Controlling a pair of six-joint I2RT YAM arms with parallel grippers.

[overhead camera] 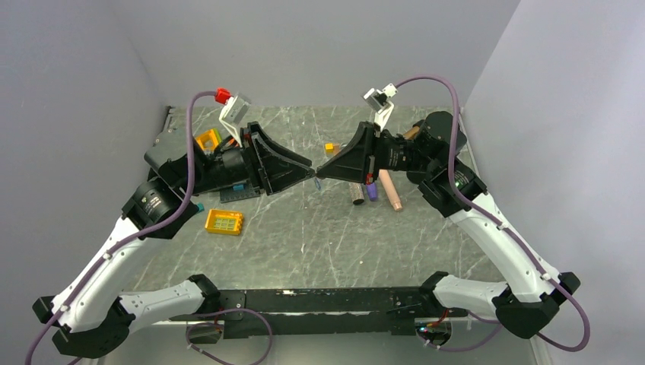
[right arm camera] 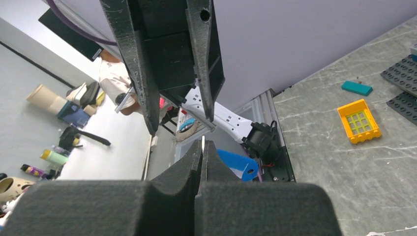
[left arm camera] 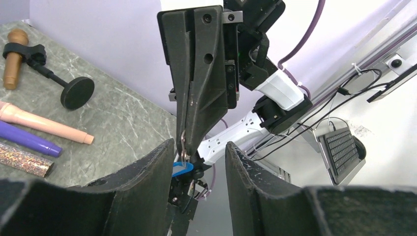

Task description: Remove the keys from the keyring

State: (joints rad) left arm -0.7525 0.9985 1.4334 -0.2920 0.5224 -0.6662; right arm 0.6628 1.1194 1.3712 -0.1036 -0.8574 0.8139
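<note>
My two grippers meet tip to tip above the middle of the table. My right gripper (overhead camera: 319, 172) is shut on a thin metal key (right arm camera: 203, 143), edge-on between its pads. The bright-blue keyring (right arm camera: 239, 165) hangs just below its tips; it also shows in the left wrist view (left arm camera: 183, 168) under the small metal piece (left arm camera: 183, 142). My left gripper (overhead camera: 308, 169) is open, its fingers (left arm camera: 147, 172) spread either side of the right gripper's tip (left arm camera: 187, 140) and not touching the keyring.
A yellow brick (overhead camera: 224, 222) and a teal bar (overhead camera: 199, 206) lie at front left by a dark baseplate (overhead camera: 242, 191). Pink, purple and glitter tubes (overhead camera: 392, 190) lie under the right arm. A small yellow piece (overhead camera: 329, 148) lies behind. A wooden handle with a black disc on a stem lies at the back right.
</note>
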